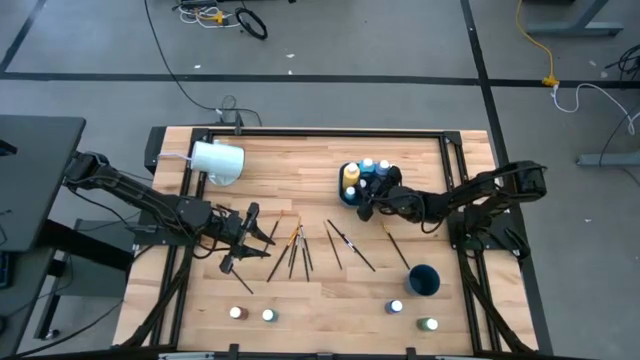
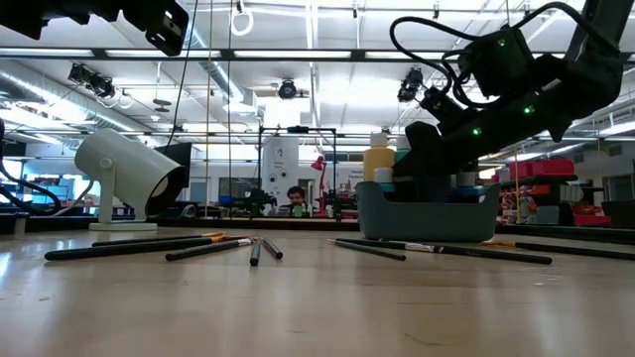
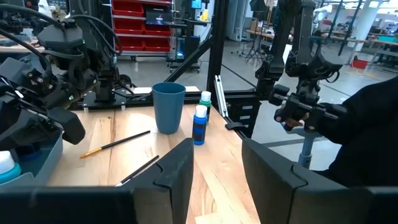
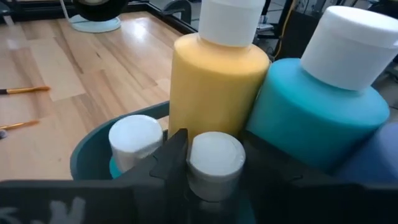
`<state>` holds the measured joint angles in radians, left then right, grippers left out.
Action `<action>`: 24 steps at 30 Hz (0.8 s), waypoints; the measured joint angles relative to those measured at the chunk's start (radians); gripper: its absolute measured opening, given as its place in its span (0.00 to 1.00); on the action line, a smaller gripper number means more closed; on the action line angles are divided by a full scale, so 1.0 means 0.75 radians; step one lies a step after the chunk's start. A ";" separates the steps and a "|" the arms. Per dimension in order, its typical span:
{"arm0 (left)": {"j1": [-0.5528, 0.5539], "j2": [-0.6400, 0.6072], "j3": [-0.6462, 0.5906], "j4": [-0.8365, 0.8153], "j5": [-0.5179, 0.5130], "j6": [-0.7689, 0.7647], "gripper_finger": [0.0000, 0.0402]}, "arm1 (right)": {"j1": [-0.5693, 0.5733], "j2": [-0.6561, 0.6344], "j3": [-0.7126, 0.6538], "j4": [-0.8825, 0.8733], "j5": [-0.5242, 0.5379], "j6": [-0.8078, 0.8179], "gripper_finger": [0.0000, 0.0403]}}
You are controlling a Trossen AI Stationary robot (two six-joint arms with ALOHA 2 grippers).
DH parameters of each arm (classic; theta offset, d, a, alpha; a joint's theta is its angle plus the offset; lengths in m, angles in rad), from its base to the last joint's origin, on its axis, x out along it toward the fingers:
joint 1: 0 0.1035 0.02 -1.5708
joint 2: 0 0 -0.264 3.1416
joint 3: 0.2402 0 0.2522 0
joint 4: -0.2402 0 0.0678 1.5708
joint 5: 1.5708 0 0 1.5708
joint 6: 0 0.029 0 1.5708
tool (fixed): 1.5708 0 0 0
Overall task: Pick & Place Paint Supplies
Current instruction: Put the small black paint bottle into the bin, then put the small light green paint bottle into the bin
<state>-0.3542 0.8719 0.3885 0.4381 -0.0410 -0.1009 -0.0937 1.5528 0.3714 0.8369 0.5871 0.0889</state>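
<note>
A blue-grey caddy (image 1: 350, 190) at the far right of the table holds a tall yellow bottle (image 4: 214, 87), a tall blue bottle (image 4: 317, 112) and a small white-capped bottle (image 4: 135, 140). My right gripper (image 4: 214, 163) reaches into it from the table's right, shut on another small white-capped bottle (image 4: 214, 152). Several thin brushes (image 1: 300, 245) lie flat mid-table. Small bottles stand near the front edge, two at the left (image 1: 236, 313) and two at the right (image 1: 396, 307). My left gripper (image 1: 245, 238) hovers open left of the brushes. My right gripper has the small bottle's white cap (image 4: 198, 163) between its two fingers, one on each side of it. The fingers slant slightly downward from the table's right. The bottle stands upright inside the caddy, against the yellow bottle. Its body is hidden below the gripper.
A large white lamp stands at the far left. A dark blue cup (image 1: 423, 280) stands front right, with a blue bottle (image 3: 199, 124) and a green one (image 3: 205, 98) beside it. Bare wood lies between the brushes and the front edge.
</note>
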 joint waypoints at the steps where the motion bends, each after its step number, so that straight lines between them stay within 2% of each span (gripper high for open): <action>1: 0.000 0.000 0.000 0.000 0.000 0.000 0.36 | 0.000 0.000 0.000 0.002 0.001 -0.003 0.36; 9: 0.000 0.000 0.000 0.000 0.000 -0.001 0.36 | 0.006 0.000 0.000 0.154 0.005 -0.154 0.45; 18: 0.000 0.000 0.000 0.000 0.000 -0.001 0.36 | 0.066 -0.137 0.000 0.219 0.070 -0.332 0.46; 21: 0.000 0.019 0.000 0.001 0.000 0.000 0.36 | 0.104 -0.218 0.000 0.217 -0.009 -0.362 0.45; 24: 0.000 0.065 -0.001 0.012 0.001 0.009 0.36 | 0.144 -0.297 0.000 0.220 -0.196 -0.350 0.43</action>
<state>-0.3542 0.9210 0.3882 0.4468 -0.0406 -0.0939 0.0143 1.3300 0.3714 1.0021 0.4403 -0.1739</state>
